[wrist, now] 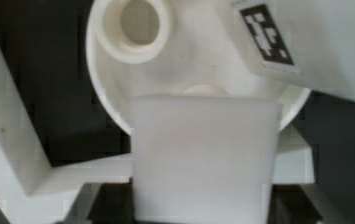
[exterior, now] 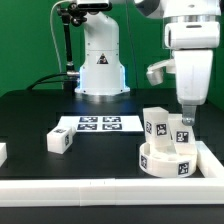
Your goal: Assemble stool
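Note:
The round white seat [exterior: 160, 160] lies in the corner of the white rails at the exterior view's front right. It also shows in the wrist view [wrist: 174, 60], with a round hole in it. One tagged leg [exterior: 155, 122] stands upright on the seat, and its tag shows in the wrist view [wrist: 272, 35]. My gripper [exterior: 184, 118] is shut on a second leg [exterior: 182, 135] and holds it upright on the seat, beside the first. In the wrist view this leg [wrist: 200, 140] fills the space between my dark fingers [wrist: 106, 200]. A third leg [exterior: 60, 140] lies loose on the table to the exterior view's left.
The marker board [exterior: 98, 124] lies flat in the middle of the table. White border rails run along the front [exterior: 100, 190] and the right [exterior: 212, 155]. The robot base [exterior: 100, 70] stands at the back. A small white piece [exterior: 2, 152] shows at the left edge.

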You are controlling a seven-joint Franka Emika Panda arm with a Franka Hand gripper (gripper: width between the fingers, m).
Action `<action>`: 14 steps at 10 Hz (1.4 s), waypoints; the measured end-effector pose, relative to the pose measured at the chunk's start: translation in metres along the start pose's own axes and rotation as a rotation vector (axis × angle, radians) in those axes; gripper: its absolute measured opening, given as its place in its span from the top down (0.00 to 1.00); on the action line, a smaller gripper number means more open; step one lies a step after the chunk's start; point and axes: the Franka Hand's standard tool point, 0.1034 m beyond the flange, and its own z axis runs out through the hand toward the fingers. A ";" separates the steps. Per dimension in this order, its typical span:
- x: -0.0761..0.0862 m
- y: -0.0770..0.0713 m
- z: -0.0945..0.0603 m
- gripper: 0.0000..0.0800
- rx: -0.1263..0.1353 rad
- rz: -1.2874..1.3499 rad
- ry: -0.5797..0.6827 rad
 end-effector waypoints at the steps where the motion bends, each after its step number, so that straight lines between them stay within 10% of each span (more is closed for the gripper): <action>1: 0.001 -0.002 0.000 0.58 0.005 0.097 -0.003; 14: 0.002 -0.003 0.000 0.58 0.032 1.119 -0.001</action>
